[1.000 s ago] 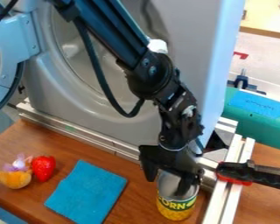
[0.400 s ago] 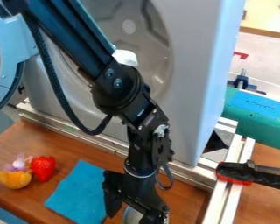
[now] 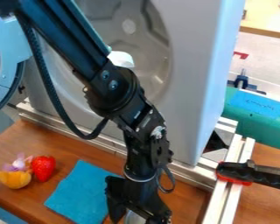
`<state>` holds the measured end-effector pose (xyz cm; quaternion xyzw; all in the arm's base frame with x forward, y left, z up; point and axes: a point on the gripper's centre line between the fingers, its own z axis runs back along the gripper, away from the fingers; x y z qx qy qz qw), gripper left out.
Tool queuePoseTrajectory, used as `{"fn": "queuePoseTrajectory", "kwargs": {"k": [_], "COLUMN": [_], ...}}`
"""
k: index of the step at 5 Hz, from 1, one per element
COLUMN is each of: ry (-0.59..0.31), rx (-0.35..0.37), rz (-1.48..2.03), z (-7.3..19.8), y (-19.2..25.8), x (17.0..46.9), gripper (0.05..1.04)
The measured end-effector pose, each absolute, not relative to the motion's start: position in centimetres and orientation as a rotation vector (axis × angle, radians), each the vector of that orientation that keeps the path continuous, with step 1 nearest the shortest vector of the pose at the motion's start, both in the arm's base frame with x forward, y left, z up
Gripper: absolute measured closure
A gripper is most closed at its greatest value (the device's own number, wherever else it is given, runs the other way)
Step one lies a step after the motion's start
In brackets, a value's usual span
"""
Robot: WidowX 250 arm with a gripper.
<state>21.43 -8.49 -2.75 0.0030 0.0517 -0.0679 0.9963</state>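
The black gripper [image 3: 136, 210] hangs down at the bottom edge of the view, over the front of the brown table and just right of the blue cloth [image 3: 81, 192]. Directly under it is the metal can [image 3: 134, 218], mostly covered by the gripper and cut off by the view's edge. Left of the cloth lie a red strawberry [image 3: 43, 168] and, touching it, a small orange and purple plush toy [image 3: 15, 177].
Behind the arm stands a grey washer-like body [image 3: 186, 87], its round door [image 3: 11, 65] swung out at left. Metal rails [image 3: 227, 188] edge the brown table [image 3: 189, 201]. A black clamp [image 3: 253, 174] grips the right rail, near a teal object [image 3: 256, 116].
The gripper has moved left and toward the view's bottom edge. The can, earlier upright near the right rail with its corn label showing, has shifted the same way. Cloth and toys have stayed put.
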Motion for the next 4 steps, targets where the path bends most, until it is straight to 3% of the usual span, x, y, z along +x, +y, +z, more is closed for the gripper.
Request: {"fn": "queuePoseTrajectory", "kwargs": {"k": [1, 2, 3, 4], "ry": [-0.028, -0.023, -0.010, 0.074], "rx": [-0.021, 0.043, 0.115, 0.166], "rz": [-0.096, -0.023, 0.031, 0.066], "z": [1.5, 3.7, 4.5, 1.8], "y": [-8.1, -5.0, -2.0, -1.0], "x": [24.5, 25.0, 25.5, 25.1], "gripper": [0.083, 0.083, 0.083, 0.083]}}
